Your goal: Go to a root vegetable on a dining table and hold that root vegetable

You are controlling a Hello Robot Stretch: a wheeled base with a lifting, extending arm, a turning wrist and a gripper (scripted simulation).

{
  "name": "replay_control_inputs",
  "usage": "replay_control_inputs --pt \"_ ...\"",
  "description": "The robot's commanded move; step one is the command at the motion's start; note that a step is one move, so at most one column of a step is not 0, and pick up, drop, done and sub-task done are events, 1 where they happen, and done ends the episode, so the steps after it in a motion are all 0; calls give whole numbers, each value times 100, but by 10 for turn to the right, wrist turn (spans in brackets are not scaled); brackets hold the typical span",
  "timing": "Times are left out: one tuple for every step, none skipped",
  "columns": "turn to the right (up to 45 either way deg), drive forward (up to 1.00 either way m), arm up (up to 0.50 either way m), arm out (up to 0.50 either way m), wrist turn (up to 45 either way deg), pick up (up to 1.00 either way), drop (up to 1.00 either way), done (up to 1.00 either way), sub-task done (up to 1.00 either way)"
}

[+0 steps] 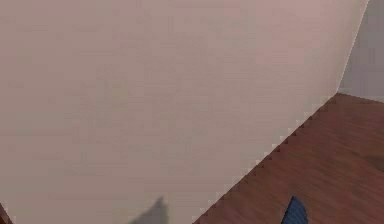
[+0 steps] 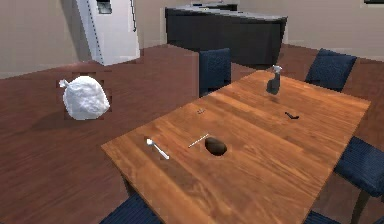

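A wooden dining table spreads across the arm side view's middle and right. On it, near its left end, lies a small dark brown oval thing, which may be the root vegetable. A spoon and a thin pale utensil lie just left of the oval thing. Farther back on the table stand a grey bottle and a small dark item.
Blue chairs ring the table. A white crumpled bag lies on the wood floor at left; a white fridge and dark counter stand behind. Ahead is a pale wall, with a blue chair corner.
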Motion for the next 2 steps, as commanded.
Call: replay_control_inputs --pt "0 0 50 0 0 0 0 0 0" --pt "0 0 26 0 0 0 0 0 0"
